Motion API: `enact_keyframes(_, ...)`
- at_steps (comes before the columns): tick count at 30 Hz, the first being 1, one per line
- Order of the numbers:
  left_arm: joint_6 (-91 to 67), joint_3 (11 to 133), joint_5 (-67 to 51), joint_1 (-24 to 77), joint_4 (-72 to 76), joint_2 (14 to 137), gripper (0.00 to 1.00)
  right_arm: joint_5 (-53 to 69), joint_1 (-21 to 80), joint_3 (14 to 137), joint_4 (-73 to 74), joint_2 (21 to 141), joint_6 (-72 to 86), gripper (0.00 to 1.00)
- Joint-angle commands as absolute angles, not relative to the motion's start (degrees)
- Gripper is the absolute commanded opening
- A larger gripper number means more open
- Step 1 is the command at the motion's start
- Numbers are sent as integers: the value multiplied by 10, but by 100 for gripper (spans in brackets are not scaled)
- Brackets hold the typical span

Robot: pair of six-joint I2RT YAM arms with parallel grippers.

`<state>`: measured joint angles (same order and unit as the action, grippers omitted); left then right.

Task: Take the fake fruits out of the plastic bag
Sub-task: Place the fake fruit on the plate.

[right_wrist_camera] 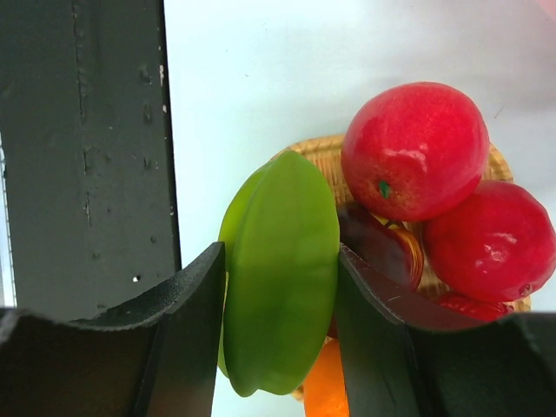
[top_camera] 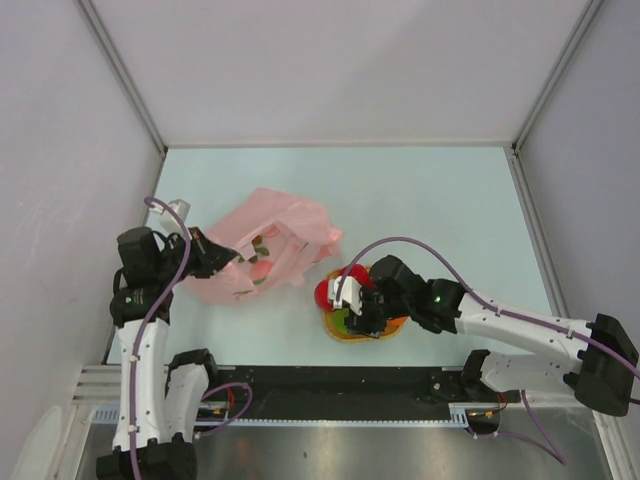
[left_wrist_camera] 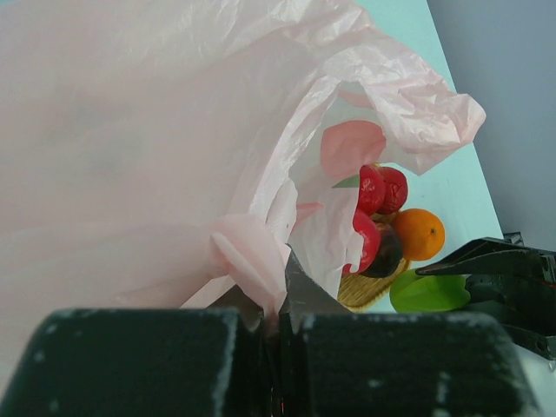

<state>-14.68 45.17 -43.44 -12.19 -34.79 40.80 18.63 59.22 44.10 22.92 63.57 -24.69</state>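
Note:
The pink plastic bag (top_camera: 268, 245) lies crumpled at the left, its mouth facing the mat. My left gripper (top_camera: 230, 262) is shut on a fold of the plastic bag (left_wrist_camera: 252, 252) at its left side. Dark and reddish shapes show through its film; I cannot tell what they are. On the woven mat (top_camera: 385, 330) sit red fruits (right_wrist_camera: 415, 149), a dark purple one (right_wrist_camera: 373, 248) and an orange one (left_wrist_camera: 421, 234). My right gripper (right_wrist_camera: 280, 261) is shut on the green elongated fruit (right_wrist_camera: 282, 287), holding it at the mat's near-left edge, beside the pile.
A black rail (top_camera: 340, 378) runs along the table's near edge, just in front of the mat and close to my right gripper (top_camera: 352, 300). Grey walls enclose the pale table (top_camera: 430, 200) on three sides.

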Motion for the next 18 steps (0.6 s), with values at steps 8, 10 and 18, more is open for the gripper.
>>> enact_keyframes(8,-166,431,-421,-128,-335,369,0,107,635,432,145,648,-189,43)
enact_keyframes(10,-171,425,-420,-127,-337,360,0,103,642,432,137,656,-185,44)
enact_keyframes(18,-178,418,-430,-127,-341,349,0,91,664,428,152,663,-194,46)
